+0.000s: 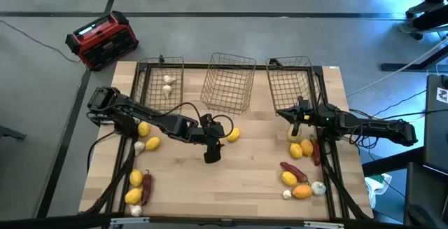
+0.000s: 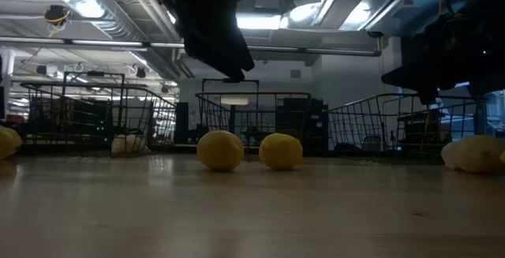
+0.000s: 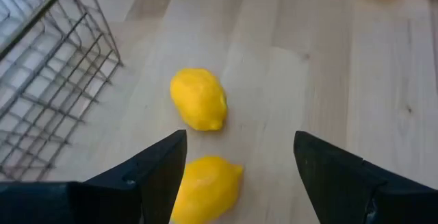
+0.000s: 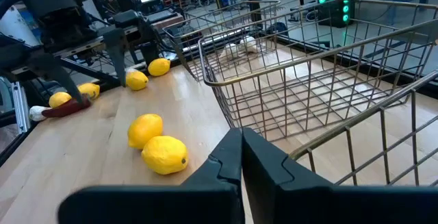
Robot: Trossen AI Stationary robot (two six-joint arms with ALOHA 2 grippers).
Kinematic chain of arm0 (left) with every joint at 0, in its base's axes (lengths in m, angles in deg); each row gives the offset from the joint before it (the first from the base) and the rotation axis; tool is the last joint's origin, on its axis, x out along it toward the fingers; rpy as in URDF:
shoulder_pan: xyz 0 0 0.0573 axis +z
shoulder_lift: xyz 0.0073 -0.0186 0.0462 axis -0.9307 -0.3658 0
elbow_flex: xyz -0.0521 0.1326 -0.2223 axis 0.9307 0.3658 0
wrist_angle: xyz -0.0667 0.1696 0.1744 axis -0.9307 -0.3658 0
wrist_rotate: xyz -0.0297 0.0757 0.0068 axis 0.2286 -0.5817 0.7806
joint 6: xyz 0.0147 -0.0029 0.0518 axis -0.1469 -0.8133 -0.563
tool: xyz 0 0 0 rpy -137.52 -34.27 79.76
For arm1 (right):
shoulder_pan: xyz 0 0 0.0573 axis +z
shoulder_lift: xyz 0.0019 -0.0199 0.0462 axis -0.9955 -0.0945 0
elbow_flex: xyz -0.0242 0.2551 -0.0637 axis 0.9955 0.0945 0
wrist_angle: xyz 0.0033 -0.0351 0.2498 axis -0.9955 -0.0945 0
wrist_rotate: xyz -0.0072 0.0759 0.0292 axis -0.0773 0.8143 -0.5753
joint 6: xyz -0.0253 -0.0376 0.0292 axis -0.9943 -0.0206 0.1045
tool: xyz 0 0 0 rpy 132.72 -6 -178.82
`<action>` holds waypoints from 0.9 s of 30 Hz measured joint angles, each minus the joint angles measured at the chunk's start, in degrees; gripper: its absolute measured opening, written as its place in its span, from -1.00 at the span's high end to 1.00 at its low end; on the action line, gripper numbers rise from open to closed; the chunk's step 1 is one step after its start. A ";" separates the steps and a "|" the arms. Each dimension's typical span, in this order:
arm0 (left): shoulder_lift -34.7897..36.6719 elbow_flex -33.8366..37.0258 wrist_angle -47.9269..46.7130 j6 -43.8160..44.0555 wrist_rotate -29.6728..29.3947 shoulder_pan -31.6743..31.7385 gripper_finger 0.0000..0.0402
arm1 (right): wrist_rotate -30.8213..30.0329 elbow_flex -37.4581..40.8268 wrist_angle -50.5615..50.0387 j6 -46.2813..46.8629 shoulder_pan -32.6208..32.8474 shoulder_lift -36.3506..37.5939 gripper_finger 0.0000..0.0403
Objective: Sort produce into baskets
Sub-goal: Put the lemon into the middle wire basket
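Two yellow lemons (image 3: 198, 99) (image 3: 205, 186) lie side by side on the wooden table, just before the middle basket (image 1: 229, 82). In the high view only one lemon (image 1: 233, 135) shows, because my left gripper (image 1: 212, 145) covers the other. That gripper (image 3: 239, 176) hangs open above them, its fingers well off the table in the low view (image 2: 229, 69). The left basket (image 1: 159, 82) holds two white bulbs (image 1: 168, 83). My right gripper (image 4: 239, 162) is shut and waits by the near rim of the right basket (image 1: 290, 82).
Loose produce lies at the near left, lemons (image 1: 143, 127) and a dark red piece (image 1: 147, 183). More lies at the near right, lemons (image 1: 301, 148), a dark red piece (image 1: 292, 169) and an orange one (image 1: 302, 191). A red-and-black box (image 1: 103, 40) stands off the table's far left corner.
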 joint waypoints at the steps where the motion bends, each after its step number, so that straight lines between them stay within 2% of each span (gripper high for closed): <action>1: -0.19 -0.01 -0.12 0.47 0.00 -0.29 -0.33 | 0.00 0.00 -0.11 0.00 0.00 0.02 0.93; 11: -0.18 0.08 -1.18 6.18 2.81 -1.95 -0.33 | 0.09 0.00 -0.41 -0.02 0.00 0.01 0.93; 17: 0.31 -2.88 -2.40 2.44 2.97 -3.27 -0.33 | 0.51 0.00 0.75 0.00 0.00 0.02 0.93; 22: -0.03 -2.84 -2.85 1.70 2.23 -3.35 -0.33 | 8.27 0.00 2.66 1.40 0.04 0.01 0.93; 27: -0.42 0.45 5.22 1.26 -0.89 -3.56 -0.33 | 15.37 -1.31 6.35 2.94 0.09 -0.48 0.93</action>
